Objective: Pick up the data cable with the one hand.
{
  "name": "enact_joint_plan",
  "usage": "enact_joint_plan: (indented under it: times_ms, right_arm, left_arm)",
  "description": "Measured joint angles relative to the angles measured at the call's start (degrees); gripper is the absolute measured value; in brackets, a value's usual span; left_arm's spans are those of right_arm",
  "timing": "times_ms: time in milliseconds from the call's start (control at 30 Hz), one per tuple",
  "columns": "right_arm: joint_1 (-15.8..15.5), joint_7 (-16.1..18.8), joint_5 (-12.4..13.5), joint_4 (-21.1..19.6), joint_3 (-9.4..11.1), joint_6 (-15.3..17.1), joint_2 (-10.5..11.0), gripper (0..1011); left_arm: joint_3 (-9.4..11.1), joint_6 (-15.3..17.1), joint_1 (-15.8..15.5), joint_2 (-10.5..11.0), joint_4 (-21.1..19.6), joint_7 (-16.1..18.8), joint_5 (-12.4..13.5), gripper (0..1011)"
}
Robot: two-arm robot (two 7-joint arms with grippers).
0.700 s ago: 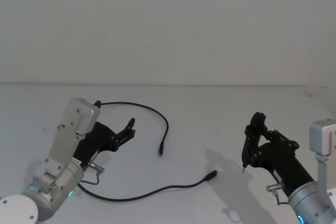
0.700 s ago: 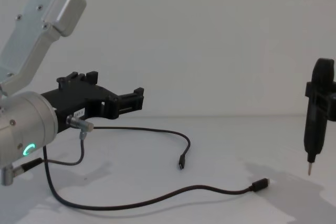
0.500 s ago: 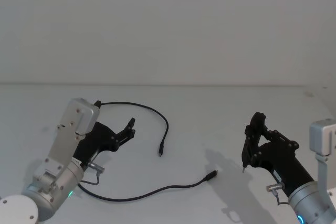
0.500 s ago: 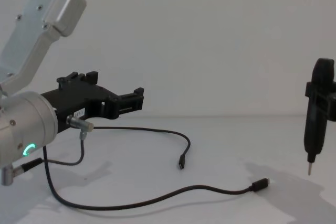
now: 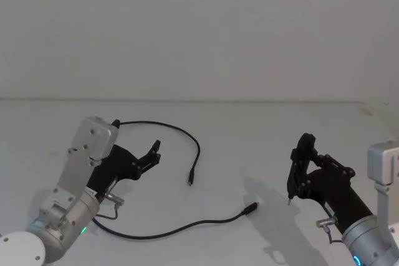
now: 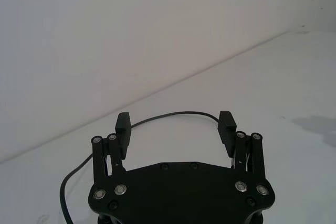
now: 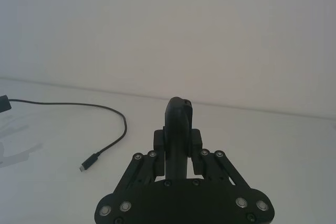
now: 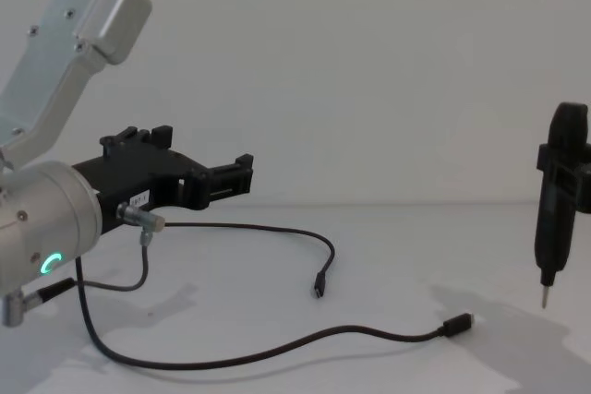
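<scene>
No movement over the past moment: the robot's left end effector [image 6: 175,123] still hangs above the white desk [image 5: 262,135] with its two fingers spread wide and nothing between them, exactly as it did a fraction of a second ago. The data cable [image 5: 198,147] has not shifted either. It lies slack on the desk in one long loop, its far arc running below and just ahead of the open fingers without touching them. One USB-style plug [image 5: 190,180] rests near the middle of the desk and the other plug [image 5: 251,207] sits closer to the robot. On the right, well apart from the cable, the right end effector [image 7: 177,150] remains parked in the air, clamped on a slim black pen-like tool [image 8: 554,200] whose tip points down at the desk. The pause suggests the pick-up has not yet begun: the left arm appears lined up with the cable's far arc, and a descent and a closing of the fingers are yet to come
</scene>
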Motion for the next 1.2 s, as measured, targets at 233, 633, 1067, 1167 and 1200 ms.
enact_joint_plan:
  times_ms: [233,633,1067,1167,1200]
  right_arm:
    - [0.0,0.0,0.0,0.0,0.0,0.0,0.0,279]
    - [0.0,0.0,0.0,0.0,0.0,0.0,0.0,279]
    - [0.0,0.0,0.0,0.0,0.0,0.0,0.0,279]
    - [0.0,0.0,0.0,0.0,0.0,0.0,0.0,279]
    - [0.0,0.0,0.0,0.0,0.0,0.0,0.0,279]
  left_arm:
    - [0.0,0.0,0.0,0.0,0.0,0.0,0.0,1001]
    - [0.0,0.1,-0.4,0.5,0.0,-2.1,-0.6,1001]
    - [0.3,1.6,-2.0,3.2,-0.6,-10.9,-3.9,1001]
    - [0.4,2.3,-2.6,4.0,-0.7,-13.5,-4.8,1001]
    - [0.5,2.5,-2.8,4.2,-0.7,-14.1,-5.0,1001]
